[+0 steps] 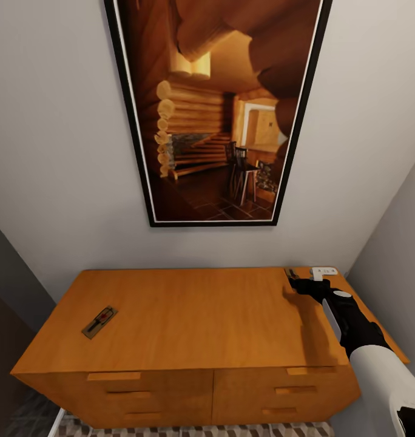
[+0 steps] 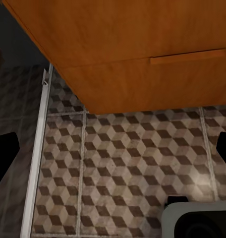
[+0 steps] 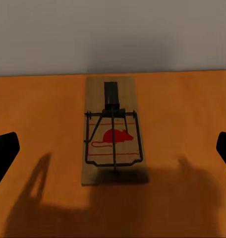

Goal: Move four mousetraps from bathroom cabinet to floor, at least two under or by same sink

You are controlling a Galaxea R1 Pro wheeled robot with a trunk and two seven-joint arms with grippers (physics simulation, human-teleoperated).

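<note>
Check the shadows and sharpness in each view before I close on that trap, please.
Right wrist view: the mousetrap is sharp but shaded at its near end, with dark gripper shadows on the cabinet top nearer the camera. Head view: the right arm's shadow darkens the top beside the right gripper; the other mousetrap lies unshaded. Left wrist view: the bathroom floor is dim but legible.

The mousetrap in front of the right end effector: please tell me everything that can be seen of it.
The mousetrap is a small flat rectangular board of tan wood. It carries a dark wire frame, a dark bar along its middle and a red mouse printed on it. It lies flat on the orange-brown top of the cabinet, near the back edge by the grey wall. The open right end effector points at it, fingers apart on both sides, not touching it.
</note>
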